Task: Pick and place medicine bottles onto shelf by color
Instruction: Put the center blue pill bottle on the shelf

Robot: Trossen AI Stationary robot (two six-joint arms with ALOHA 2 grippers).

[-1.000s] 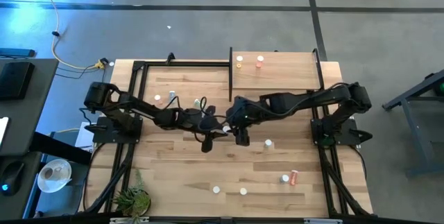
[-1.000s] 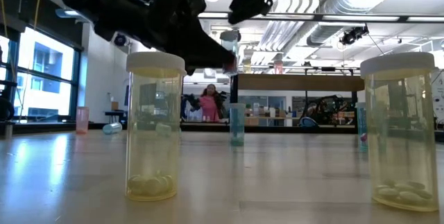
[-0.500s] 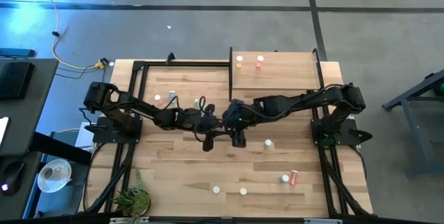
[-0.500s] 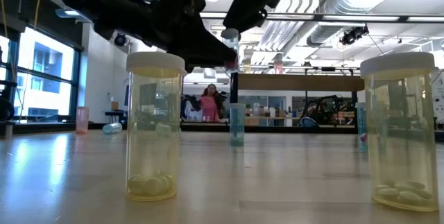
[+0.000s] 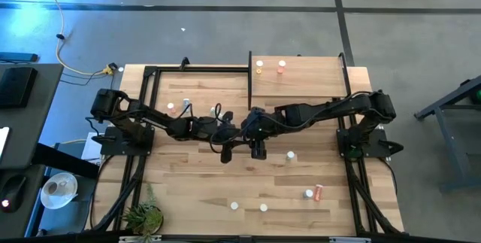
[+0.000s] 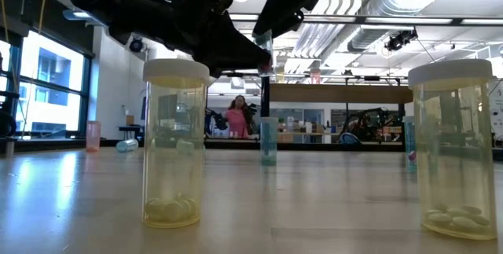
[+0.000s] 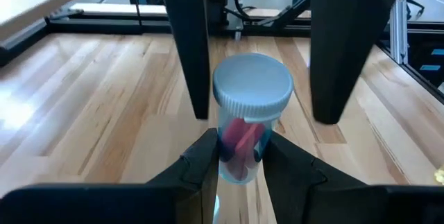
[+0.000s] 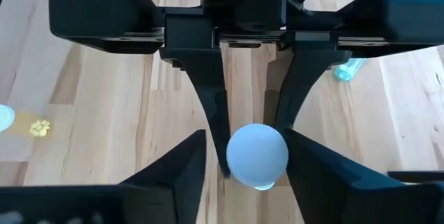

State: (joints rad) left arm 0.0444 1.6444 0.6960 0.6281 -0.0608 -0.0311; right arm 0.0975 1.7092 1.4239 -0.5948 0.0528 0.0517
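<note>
Two yellow bottles (image 6: 174,144) stand nearest the surface's front edge. Mid-surface, held above it, left gripper (image 7: 236,156) jaws are clamped on a white-capped bottle (image 7: 248,116) with red contents; right gripper (image 8: 255,156) jaws straddle its cap, apparently not gripping. Shelf (image 5: 301,76) at the far right corner carries two bottles.

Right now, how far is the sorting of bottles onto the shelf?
Done: two bottles stand on the shelf. In hand: the left gripper holds a clear bottle with pink-red contents mid-air, the right gripper open around its cap. Left: several bottles on the table.
</note>
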